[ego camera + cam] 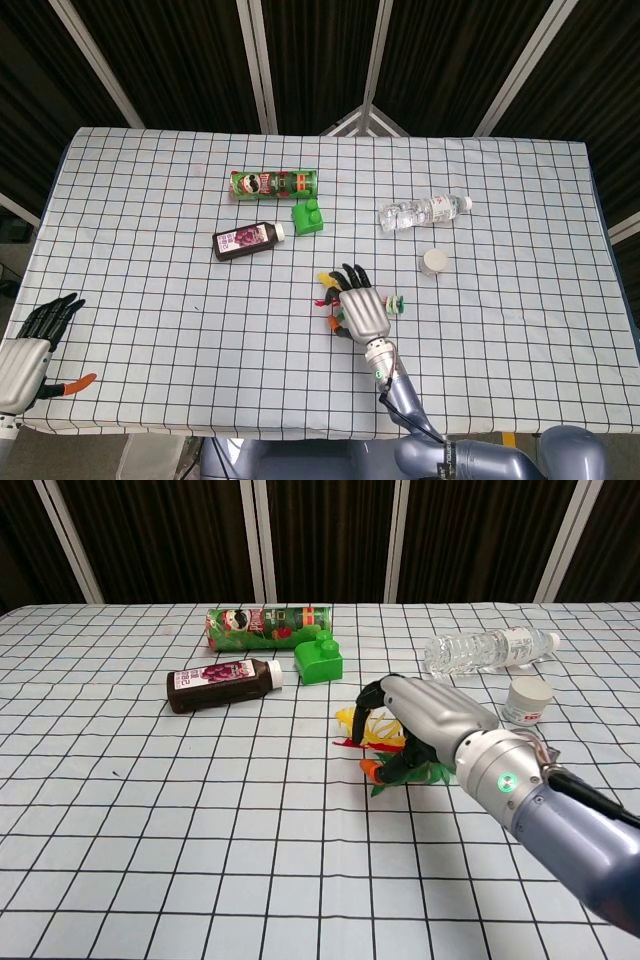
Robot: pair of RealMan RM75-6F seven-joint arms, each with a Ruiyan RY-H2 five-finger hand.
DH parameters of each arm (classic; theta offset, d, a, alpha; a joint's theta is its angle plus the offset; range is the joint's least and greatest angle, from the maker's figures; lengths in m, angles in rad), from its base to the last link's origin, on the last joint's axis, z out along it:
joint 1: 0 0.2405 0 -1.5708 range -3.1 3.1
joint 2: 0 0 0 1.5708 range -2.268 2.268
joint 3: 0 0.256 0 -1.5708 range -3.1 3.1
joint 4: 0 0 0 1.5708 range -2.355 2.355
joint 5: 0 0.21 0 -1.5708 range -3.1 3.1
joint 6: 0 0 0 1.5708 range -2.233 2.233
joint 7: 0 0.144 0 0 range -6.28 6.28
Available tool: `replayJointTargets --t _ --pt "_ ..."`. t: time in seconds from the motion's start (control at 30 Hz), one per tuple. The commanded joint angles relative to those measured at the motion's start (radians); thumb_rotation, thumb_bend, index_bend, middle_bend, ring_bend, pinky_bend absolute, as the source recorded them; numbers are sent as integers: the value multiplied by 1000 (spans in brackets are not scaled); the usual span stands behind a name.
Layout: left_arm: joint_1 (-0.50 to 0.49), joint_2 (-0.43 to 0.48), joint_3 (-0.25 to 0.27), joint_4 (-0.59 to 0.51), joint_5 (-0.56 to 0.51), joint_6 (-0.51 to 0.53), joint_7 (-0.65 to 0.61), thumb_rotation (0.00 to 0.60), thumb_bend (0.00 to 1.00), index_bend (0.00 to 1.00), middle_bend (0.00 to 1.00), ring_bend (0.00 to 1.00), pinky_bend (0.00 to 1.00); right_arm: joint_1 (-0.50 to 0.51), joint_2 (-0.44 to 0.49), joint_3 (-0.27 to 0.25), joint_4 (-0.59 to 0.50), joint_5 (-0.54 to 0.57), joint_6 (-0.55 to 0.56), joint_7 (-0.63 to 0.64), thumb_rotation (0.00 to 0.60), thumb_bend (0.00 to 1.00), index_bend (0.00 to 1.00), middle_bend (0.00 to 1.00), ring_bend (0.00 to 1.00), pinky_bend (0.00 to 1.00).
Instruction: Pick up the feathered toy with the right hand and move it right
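Observation:
The feathered toy (352,720) lies on the checked cloth with yellow, red and green feathers; its green and white base (396,303) shows to the right of my right hand in the head view. My right hand (425,718) arches over the toy, fingers curved down onto the feathers and the orange-tipped thumb at the near side. The toy still rests flat on the table, mostly hidden under the palm (360,312). My left hand (30,348) hangs at the table's front left corner with fingers extended and nothing in it.
A small white jar (527,700) and a lying water bottle (490,648) are to the right of the toy. Behind it to the left sit a green block (318,661), a dark juice bottle (220,683) and a green chip can (268,627).

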Motion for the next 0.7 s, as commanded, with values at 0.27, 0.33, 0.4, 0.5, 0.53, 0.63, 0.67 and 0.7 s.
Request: replayJointTargets --t 0.27,0.33,0.4,0.5,0.53,0.63,0.67,0.7 --pt "-4 3 2 -5 1 -6 -5 600 0 0 0 0 0 31 -42 14 57 2 4 29 600 418 511 214 0 0" --pt "-4 4 2 -6 1 -7 -8 600 0 0 0 0 0 36 -47 17 61 -3 9 33 600 418 513 218 0 0" --pt "-4 5 2 -6 0 -7 -10 600 0 0 0 0 0 40 -50 18 63 -7 14 34 600 419 525 225 0 0" --pt "-5 6 3 -7 1 -8 -11 600 0 0 0 0 0 42 -52 16 64 -7 16 34 600 421 564 237 0 0" --pt "-5 6 3 -7 1 -8 -11 600 0 0 0 0 0 42 -52 16 64 -7 17 34 600 424 575 240 0 0" --pt "-5 6 3 -7 2 -8 -10 600 0 0 0 0 0 41 -55 12 62 -3 17 37 600 469 622 249 1 0" --pt "-5 5 3 -7 2 -8 -10 600 0 0 0 0 0 41 -55 11 62 -2 17 37 600 483 631 251 1 0" --pt "-5 5 4 -8 1 -9 -9 600 0 0 0 0 0 41 -57 11 61 0 17 39 600 495 641 253 1 0"
